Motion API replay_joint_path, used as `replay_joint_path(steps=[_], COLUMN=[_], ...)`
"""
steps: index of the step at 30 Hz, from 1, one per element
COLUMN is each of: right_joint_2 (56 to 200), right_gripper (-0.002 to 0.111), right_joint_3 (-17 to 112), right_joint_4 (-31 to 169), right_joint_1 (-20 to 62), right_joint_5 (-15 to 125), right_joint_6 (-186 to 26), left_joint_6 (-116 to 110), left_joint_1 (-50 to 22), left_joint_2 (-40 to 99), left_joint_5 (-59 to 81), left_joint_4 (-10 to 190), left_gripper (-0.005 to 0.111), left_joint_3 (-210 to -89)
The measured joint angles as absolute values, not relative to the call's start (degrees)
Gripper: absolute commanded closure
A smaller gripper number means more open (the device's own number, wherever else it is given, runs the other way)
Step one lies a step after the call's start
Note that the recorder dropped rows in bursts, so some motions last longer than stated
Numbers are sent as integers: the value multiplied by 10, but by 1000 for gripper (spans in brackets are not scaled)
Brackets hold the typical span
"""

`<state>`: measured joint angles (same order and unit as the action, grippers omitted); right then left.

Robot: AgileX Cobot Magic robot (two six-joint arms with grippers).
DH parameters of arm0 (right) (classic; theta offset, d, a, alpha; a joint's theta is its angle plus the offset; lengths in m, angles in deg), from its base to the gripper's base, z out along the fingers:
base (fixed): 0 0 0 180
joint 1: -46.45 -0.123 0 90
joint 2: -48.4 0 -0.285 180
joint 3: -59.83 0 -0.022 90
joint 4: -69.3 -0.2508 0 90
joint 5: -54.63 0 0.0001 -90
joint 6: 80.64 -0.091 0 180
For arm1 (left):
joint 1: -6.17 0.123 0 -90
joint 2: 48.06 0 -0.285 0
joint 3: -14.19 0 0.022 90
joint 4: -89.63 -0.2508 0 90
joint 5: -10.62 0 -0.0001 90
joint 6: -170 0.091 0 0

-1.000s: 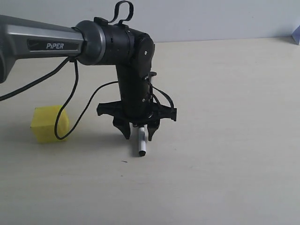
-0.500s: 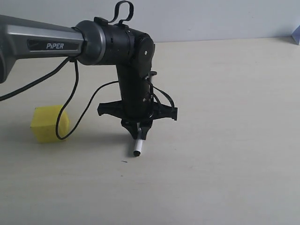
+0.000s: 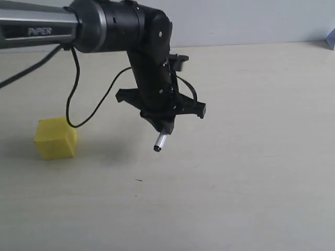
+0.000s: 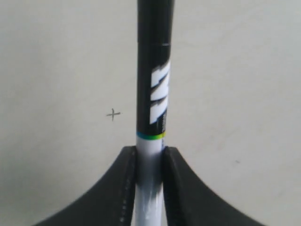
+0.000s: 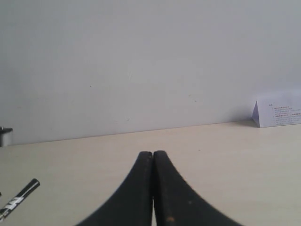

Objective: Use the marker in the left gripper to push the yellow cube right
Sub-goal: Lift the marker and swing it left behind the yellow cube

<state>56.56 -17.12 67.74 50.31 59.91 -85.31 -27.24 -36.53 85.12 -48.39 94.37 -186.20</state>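
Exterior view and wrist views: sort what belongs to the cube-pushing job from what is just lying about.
Job: marker; left claw, shut on it; yellow cube.

Lying about: folded paper card; small cross mark; right claw, shut and empty.

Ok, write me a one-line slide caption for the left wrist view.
Left gripper shut on the marker, its black end pointing out over the pale table.

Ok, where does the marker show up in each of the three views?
Exterior: marker pokes down-left from the left gripper, mid-frame.
Left wrist: marker runs up the picture's middle, clamped between the fingers.
Right wrist: one end shows in that picture's lower-left corner.
Shared landmark: small dark mark, seen in exterior and left wrist views only.
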Motion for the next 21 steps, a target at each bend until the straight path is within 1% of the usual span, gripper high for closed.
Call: replay_joint_path(steps=[4,8,15,18,21], right_joint_2=[566,566,566,566,566], right_gripper=[108,108,108,108,108], right_joint_3=[-171,-171,-171,-171,-171], right_joint_4=[677,677,677,677,677], right_joint_1=[503,503,503,503,503], right_joint_5=[599,599,599,599,599], right_joint_6=[-853,-853,-853,-853,-853], left_joint_6=[-213,-125,24,106,182], left_joint_1=[-362,-347,-321,-291,-230], left_joint_2=[797,743,662,630,591], left_joint_5=[-517,-580,-589,-589,-589], left_joint_4=[932,873,807,810,834], left_gripper=[107,107,107,107,107], left_joint_3=[-1863,-1864,-1842,-1814,-1768])
